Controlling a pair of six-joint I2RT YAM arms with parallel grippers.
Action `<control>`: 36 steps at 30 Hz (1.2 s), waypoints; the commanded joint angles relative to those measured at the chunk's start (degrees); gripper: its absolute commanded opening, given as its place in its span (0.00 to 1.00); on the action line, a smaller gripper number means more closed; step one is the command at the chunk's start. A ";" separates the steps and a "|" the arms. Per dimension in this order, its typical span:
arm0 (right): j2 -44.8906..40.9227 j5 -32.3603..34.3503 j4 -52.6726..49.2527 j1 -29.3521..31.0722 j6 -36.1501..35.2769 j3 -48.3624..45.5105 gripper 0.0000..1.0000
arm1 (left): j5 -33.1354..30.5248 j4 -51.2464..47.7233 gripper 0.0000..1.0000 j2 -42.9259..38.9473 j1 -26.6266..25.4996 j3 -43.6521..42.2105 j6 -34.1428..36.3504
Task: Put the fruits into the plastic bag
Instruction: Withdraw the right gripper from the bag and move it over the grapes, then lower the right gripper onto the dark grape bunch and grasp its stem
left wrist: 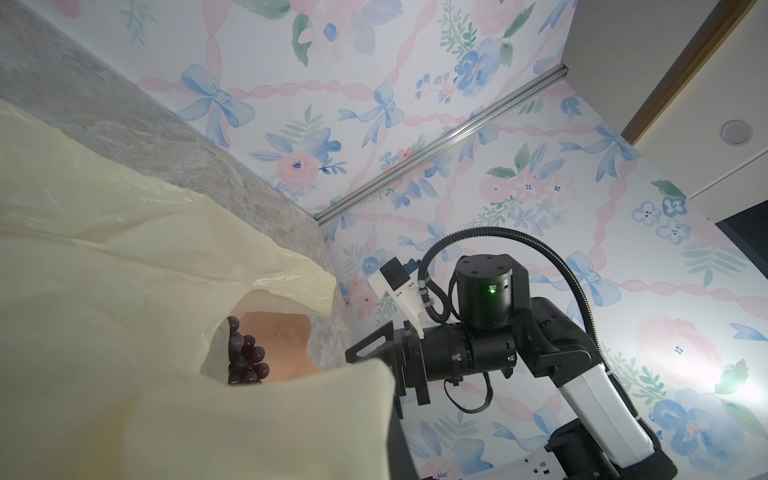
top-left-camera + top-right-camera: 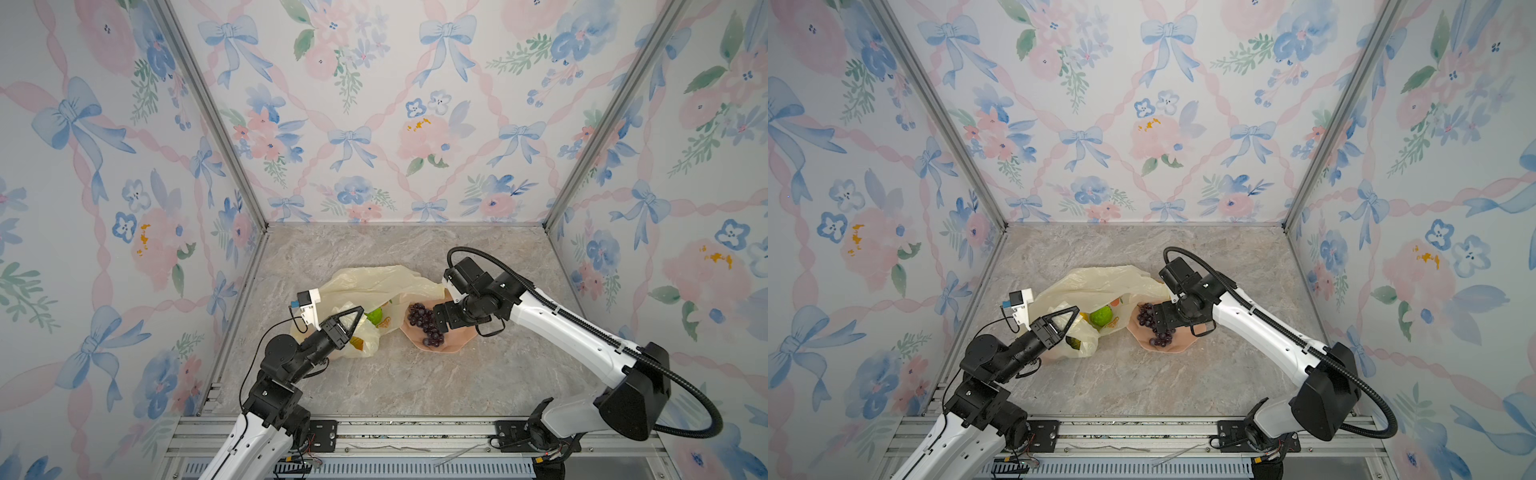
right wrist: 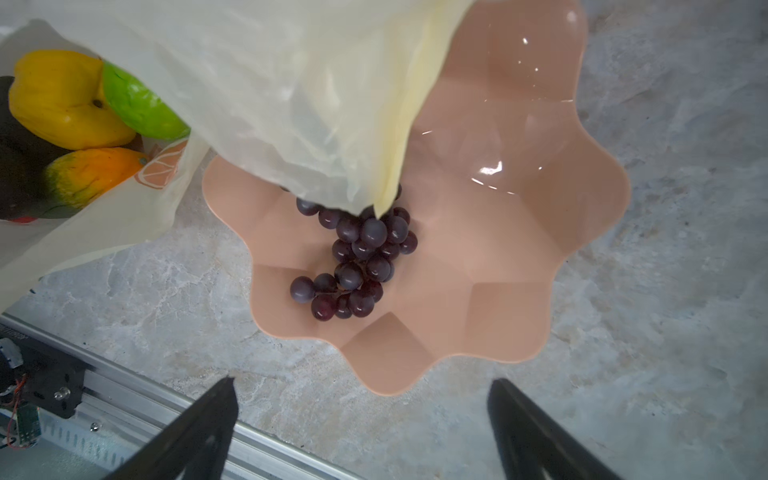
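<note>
One grape bunch (image 3: 357, 257) lies out in the open, dark purple, down in the hollow of the wavy pink dish (image 3: 519, 208) on the tabletop (image 2: 415, 382), right of centre in both top views. The right gripper (image 3: 363, 382) hangs over the dish's near rim with its fingers spread wide, nothing between them, clear of the grapes. A flap of the plastic bag (image 3: 311, 83) droops over the dish and covers the top of the bunch. Across on the left, the bag's mouth gapes toward the dish: inside sit the lime (image 3: 137, 108), a yellow fruit (image 3: 58, 99) and the green-orange piece (image 3: 91, 174), all touching. The left gripper (image 2: 359, 311) is closed tight, pinching the bag's film at the mouth and holding it up
</note>
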 commanded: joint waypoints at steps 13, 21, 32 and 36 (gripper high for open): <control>12.34 0.10 4.80 1.75 1.98 0.29 0.96 | 0.45 -0.08 0.00 -0.53 0.34 0.60 0.79; 16.14 1.28 5.86 2.57 1.40 0.74 0.96 | 0.56 0.54 0.00 0.51 0.28 0.32 0.34; 20.47 1.35 8.26 3.20 -0.46 1.17 0.96 | 0.78 0.41 0.00 0.83 0.33 1.03 0.41; 22.04 2.09 8.44 2.75 -1.36 1.93 0.96 | 0.72 -0.44 0.00 0.21 0.34 1.33 0.70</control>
